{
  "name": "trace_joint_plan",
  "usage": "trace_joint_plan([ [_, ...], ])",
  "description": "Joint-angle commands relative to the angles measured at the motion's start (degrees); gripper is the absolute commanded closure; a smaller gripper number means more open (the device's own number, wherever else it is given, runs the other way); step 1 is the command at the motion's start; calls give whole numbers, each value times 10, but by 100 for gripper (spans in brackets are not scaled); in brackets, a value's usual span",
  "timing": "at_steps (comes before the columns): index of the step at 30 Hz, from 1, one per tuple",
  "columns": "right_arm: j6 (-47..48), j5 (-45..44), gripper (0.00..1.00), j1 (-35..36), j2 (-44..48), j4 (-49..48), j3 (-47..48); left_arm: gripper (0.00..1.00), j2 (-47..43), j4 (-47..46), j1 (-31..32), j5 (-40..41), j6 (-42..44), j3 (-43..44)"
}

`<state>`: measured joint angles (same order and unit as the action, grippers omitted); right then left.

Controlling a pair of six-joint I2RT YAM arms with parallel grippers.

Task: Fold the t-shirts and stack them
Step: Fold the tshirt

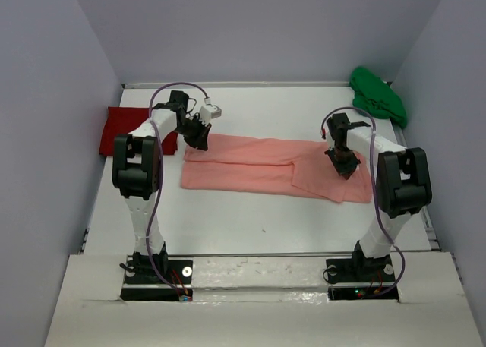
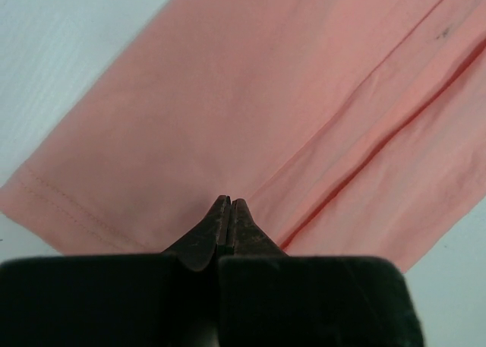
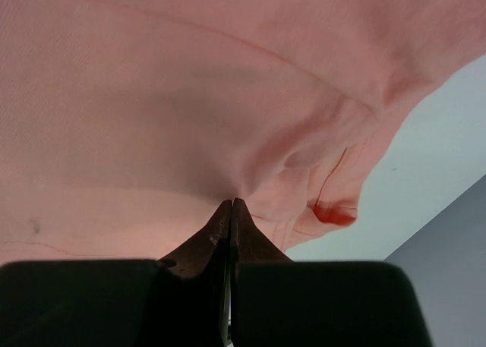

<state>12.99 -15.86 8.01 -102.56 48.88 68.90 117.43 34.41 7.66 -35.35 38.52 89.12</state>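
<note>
The salmon-pink t-shirt (image 1: 258, 168) lies folded into a long band across the middle of the table. My left gripper (image 1: 199, 140) sits at its far-left corner, jaws shut, with faint creases in the pink cloth (image 2: 266, 96) running into the fingertips of that gripper (image 2: 229, 203). At the right end my right gripper (image 1: 345, 168) is shut on the cloth, and the fabric (image 3: 190, 96) puckers and lifts at its tips (image 3: 231, 203). The deep red t-shirt (image 1: 125, 130) lies folded at the far left. The bright green t-shirt (image 1: 377, 96) is bunched in the back right corner.
White table (image 1: 250, 225) is enclosed by pale walls at the left, back and right. In the right wrist view, the table edge and the grey wall (image 3: 448, 248) show beyond the shirt's right end. Both arm bases stand at the near edge.
</note>
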Motion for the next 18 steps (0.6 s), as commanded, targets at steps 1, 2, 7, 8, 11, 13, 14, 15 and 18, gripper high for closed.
trace_joint_plan([
  [1, -7, -18, 100, -8, -16, 19, 43, 100, 8, -29, 1, 34, -31, 19],
  [2, -8, -18, 100, -8, -18, 21, 45, 100, 12, -30, 1, 40, -36, 25],
  [7, -10, -18, 100, -13, -24, 29, 41, 100, 61, -16, 7, 72, -48, 62],
  [8, -10, -17, 100, -13, -24, 30, 37, 100, 67, -16, 9, 80, -49, 68],
  [11, -5, -14, 100, -13, -29, 35, 34, 100, 86, -22, 17, 105, -60, 66],
  [13, -4, -12, 100, -13, -34, 37, 38, 100, 91, -25, 21, 114, -68, 63],
  [14, -3, -8, 100, -13, -41, 37, 42, 100, 93, -24, 23, 115, -69, 64],
  [15, -2, -4, 100, -13, -47, 38, 46, 100, 94, -25, 24, 123, -71, 64],
  [18, -2, 6, 100, -13, -78, 40, 66, 100, 97, -14, 31, 150, -71, 68],
])
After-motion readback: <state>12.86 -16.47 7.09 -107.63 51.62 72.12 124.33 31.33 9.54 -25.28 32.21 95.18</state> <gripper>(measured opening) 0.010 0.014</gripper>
